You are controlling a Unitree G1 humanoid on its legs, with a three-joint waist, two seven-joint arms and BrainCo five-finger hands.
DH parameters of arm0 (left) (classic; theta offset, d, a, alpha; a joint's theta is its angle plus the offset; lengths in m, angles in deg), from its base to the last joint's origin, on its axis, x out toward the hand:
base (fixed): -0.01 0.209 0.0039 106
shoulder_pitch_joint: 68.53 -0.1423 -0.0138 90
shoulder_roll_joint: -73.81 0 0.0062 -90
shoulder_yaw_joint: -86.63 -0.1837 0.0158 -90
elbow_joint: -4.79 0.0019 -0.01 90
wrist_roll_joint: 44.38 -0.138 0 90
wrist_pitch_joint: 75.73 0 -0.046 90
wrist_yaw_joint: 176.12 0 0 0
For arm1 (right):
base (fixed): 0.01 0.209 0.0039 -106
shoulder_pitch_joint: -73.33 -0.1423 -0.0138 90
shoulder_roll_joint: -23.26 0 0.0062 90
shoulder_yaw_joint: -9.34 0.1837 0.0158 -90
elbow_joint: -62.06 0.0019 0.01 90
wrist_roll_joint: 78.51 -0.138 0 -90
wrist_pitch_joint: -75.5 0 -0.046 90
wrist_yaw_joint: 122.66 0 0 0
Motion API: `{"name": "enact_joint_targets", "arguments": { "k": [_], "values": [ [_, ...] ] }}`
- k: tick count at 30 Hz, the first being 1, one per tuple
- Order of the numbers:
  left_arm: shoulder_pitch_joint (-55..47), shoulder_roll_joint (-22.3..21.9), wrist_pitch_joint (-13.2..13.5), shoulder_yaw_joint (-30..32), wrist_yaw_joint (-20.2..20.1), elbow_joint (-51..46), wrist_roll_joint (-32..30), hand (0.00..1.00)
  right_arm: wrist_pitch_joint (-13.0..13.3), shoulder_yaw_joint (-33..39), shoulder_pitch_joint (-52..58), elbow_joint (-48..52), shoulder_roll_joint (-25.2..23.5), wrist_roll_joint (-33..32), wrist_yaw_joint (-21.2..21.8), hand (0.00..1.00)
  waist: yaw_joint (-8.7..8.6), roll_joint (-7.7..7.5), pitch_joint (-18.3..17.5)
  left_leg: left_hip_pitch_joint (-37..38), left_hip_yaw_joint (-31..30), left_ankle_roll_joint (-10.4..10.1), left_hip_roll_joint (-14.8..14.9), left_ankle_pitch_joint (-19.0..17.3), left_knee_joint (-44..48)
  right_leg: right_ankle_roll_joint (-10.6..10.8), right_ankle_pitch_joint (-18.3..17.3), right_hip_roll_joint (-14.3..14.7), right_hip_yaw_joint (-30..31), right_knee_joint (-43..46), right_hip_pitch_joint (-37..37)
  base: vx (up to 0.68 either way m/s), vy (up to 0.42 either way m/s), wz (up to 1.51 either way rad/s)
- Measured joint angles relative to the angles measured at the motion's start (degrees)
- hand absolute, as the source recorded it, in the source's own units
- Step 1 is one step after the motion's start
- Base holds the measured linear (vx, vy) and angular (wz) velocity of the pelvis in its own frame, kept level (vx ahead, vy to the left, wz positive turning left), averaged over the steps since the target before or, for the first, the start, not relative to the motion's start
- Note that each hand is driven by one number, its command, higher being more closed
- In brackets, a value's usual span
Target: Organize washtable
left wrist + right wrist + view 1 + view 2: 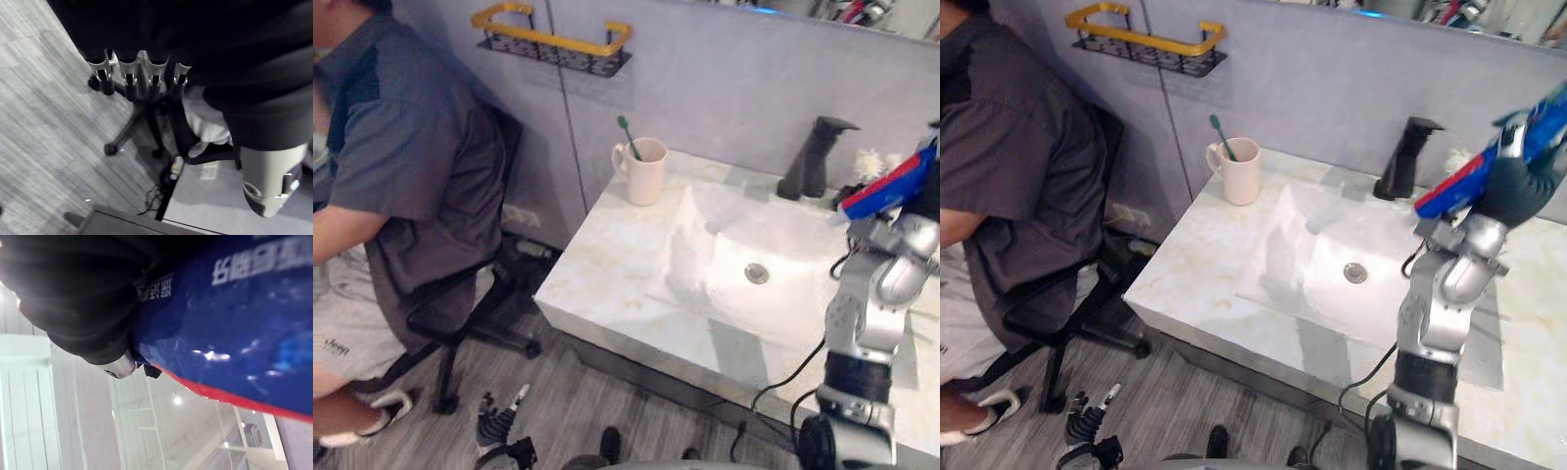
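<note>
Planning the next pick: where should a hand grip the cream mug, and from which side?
Probably round the body of the mug, coming from the basin side: it stands upright, its handle points left, away from the basin, and the toothbrush leaning out of it hampers a grasp from above.

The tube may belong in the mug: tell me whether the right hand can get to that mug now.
Probably yes. The right hand, shut on the blue tube, is raised right of the basin; only that open basin and the black faucet lie between it and the mug, though the stretch looks long.
</note>
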Motion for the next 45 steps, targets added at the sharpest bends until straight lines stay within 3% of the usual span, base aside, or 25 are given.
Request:
{"name": "enact_joint_targets", "arguments": {
  "k": [9,11,14,25,30,31,45],
  "values": [
    [1.72,2.52,0.32,-6.22,-1.22,1.78,-1.0,0.0,-2.31,-6.07,-23.34,-14.97,10.73,4.34,-8.28,1.0,4.28,0.47,5.43,-4.68,-4.59,-0.35,-0.28,2.25,0.02,-0.33,-0.22,0.12,-4.88,0.89,-2.86,-0.02,-0.009,0.28],
    [2.48,3.02,0.5,-7.6,-1.3,3.32,-1.02,0.0,-3.02,-7.96,-27.38,-17.46,11.34,4.37,-9.03,1.0,5.59,0.54,5.82,-6.12,-5.79,-0.69,-0.33,2.68,0.03,-0.49,-0.34,0.25,-6.03,0.91,-3.85,-0.01,-0.016,0.3],
    [3.26,3.27,0.98,-8.9,-1.6,4.25,-1.03,0.0,-3.72,-10.61,-32.4,-21.52,12.3,4.5,-9.79,1.0,6.24,0.94,7.52,-7.18,-7.23,-0.8,-0.34,3.13,0.03,-0.59,-0.42,0.46,-7.43,0.91,-4.2,-0.01,-0.013,0.24],
    [5.08,4.46,1.53,-12.16,-2.28,6.16,-0.97,0.0,-5.39,-13.15,-36.42,-26.2,12.85,6.69,-10.66,1.0,8.91,1.74,9.97,-9.83,-10.79,-1.49,-0.29,3.93,0.04,-0.81,-1.8,0.86,-10.86,1.98,-5.69,-0.01,-0.003,0.17],
    [6.04,5.13,1.69,-13.85,-2.23,6.09,-0.98,0.0,-6.97,-15.22,-36.84,-28.59,13.78,8.38,-10.99,1.0,8.98,2.06,11.09,-10.32,-11.14,-1.61,-0.32,4.03,0.06,-0.83,-1.88,0.86,-11.28,2.02,-6.01,0.01,0.004,0.04],
    [6.36,5.12,1.69,-14.06,-2.22,6.09,-0.99,0.0,-7.19,-15.29,-36.84,-28.96,13.79,8.85,-11.01,0.0,9.02,2.24,11.48,-10.33,-11.14,-1.61,-0.33,4.04,0.06,-0.83,-1.88,0.85,-11.28,2.02,-6.01,0.0,0.0,0.0],
    [7.6,5.89,2.51,-16.17,-1.06,5.91,-1.04,0.0,-8.56,-16.75,-36.57,-29.87,13.39,11.22,-11.24,0.0,8.95,2.75,12.9,-10.22,-10.03,-1.61,-0.14,4.03,0.06,-0.88,-1.91,0.76,-9.91,2.34,-6.6,-0.01,0.017,-0.04]
  ]
}}
